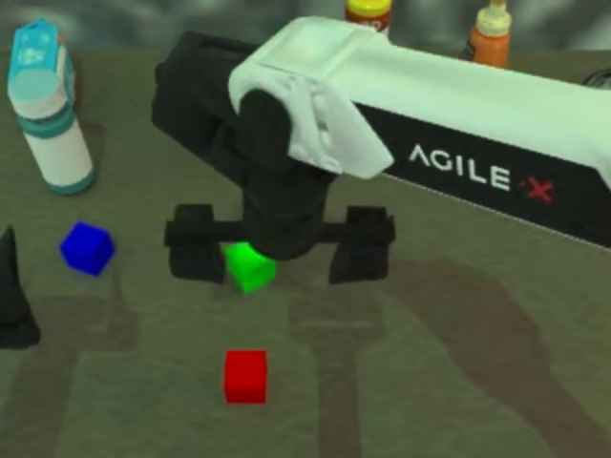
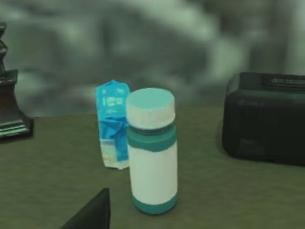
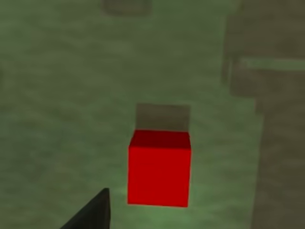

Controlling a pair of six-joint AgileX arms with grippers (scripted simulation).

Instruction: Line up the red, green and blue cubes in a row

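Note:
My right gripper (image 1: 277,250) hangs over the table's middle, open wide, its two black fingers (image 1: 196,253) spread far apart. The green cube (image 1: 251,266) sits on the table between them, close to the left-hand finger and partly under the wrist. Nearer the front edge lies the red cube (image 1: 245,376), which shows in the right wrist view (image 3: 158,169) beyond one fingertip (image 3: 93,212). The blue cube (image 1: 88,248) rests apart at the left. My left gripper (image 1: 13,296) is parked at the left edge, open; only one finger (image 2: 93,212) shows in its wrist view.
A white bottle with a teal cap (image 1: 55,143) (image 2: 151,152) stands at the back left, a blue carton (image 1: 38,43) (image 2: 112,124) behind it. A black boxy object (image 1: 186,72) (image 2: 264,119) sits behind the right arm. A yellow bottle (image 1: 368,14) and an orange bottle (image 1: 492,36) stand at the back.

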